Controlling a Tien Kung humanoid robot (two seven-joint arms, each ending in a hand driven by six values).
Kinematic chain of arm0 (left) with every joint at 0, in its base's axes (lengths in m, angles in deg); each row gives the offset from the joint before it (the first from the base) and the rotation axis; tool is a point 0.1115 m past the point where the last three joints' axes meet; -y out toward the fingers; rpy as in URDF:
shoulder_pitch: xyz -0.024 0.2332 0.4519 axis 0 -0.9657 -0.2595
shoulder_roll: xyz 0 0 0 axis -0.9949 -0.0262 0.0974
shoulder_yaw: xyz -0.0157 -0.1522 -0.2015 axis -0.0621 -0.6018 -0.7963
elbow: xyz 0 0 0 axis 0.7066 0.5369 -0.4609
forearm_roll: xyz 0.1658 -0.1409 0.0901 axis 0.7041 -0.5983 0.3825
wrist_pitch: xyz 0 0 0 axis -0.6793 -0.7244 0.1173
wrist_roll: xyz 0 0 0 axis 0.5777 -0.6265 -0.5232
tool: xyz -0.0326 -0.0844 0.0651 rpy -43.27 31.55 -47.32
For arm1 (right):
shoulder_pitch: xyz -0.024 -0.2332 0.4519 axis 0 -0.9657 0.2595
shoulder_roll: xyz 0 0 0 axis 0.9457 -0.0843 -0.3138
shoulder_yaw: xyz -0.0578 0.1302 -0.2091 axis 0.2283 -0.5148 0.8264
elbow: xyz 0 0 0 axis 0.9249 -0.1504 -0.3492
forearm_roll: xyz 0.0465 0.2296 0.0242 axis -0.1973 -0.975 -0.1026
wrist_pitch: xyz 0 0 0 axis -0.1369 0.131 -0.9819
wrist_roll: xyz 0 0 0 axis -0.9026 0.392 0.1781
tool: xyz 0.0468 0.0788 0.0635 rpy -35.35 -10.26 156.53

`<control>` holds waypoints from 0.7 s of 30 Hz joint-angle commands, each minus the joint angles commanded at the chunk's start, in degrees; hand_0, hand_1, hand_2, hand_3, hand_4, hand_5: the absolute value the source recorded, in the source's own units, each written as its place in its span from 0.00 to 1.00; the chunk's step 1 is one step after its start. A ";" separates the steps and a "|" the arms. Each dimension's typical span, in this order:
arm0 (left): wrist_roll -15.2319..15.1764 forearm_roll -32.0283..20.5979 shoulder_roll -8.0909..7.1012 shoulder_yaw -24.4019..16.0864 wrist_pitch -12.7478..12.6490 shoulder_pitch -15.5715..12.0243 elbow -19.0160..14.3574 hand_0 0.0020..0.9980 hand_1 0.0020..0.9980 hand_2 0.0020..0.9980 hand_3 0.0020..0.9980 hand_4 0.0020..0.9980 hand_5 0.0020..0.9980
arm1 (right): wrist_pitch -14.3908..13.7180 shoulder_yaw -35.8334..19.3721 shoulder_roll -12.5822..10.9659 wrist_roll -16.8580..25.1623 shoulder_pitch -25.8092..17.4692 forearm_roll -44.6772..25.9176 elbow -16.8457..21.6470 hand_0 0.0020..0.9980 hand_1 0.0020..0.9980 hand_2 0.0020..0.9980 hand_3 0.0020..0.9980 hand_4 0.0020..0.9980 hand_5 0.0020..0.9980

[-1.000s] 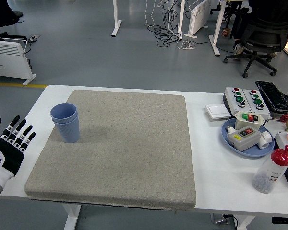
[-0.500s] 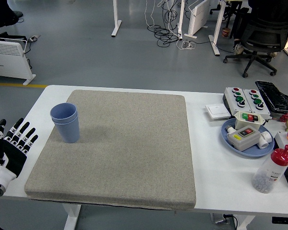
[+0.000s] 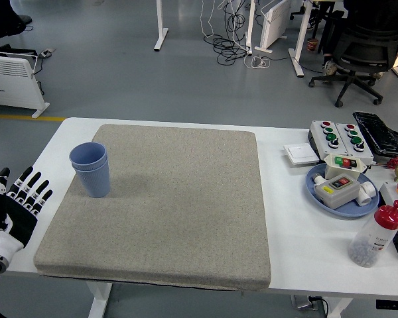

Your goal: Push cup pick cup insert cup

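Two blue cups (image 3: 91, 169) stand nested upright, one inside the other, on the left part of the grey mat (image 3: 166, 199). My left hand (image 3: 16, 197) hovers at the table's left edge, well to the lower left of the cups. Its fingers are spread and hold nothing. The right hand is out of the picture.
At the right, a blue plate (image 3: 318, 192) carries switch boxes, with button boxes (image 3: 337, 136) behind it and a white switch plate (image 3: 301, 154) beside them. A red-capped bottle (image 3: 375, 236) stands near the right edge. Office chairs and desks stand beyond the table.
My left hand has drifted slightly down and toward the table's near left corner. The nested cups have not moved.
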 joint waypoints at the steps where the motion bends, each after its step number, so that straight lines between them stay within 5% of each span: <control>1: 0.02 0.09 0.01 0.05 -0.12 -0.01 0.05 0.96 0.96 1.00 0.97 0.66 1.00 | 0.00 -0.07 0.00 -0.04 -0.03 0.11 0.00 0.69 0.62 0.63 0.54 0.09 0.48; 21: -0.39 -0.08 0.05 1.36 -1.16 -0.40 0.42 0.96 0.96 1.00 0.97 0.64 1.00 | 0.01 -0.75 -0.09 -0.41 -0.59 1.65 0.12 0.69 0.62 0.63 0.54 0.09 0.48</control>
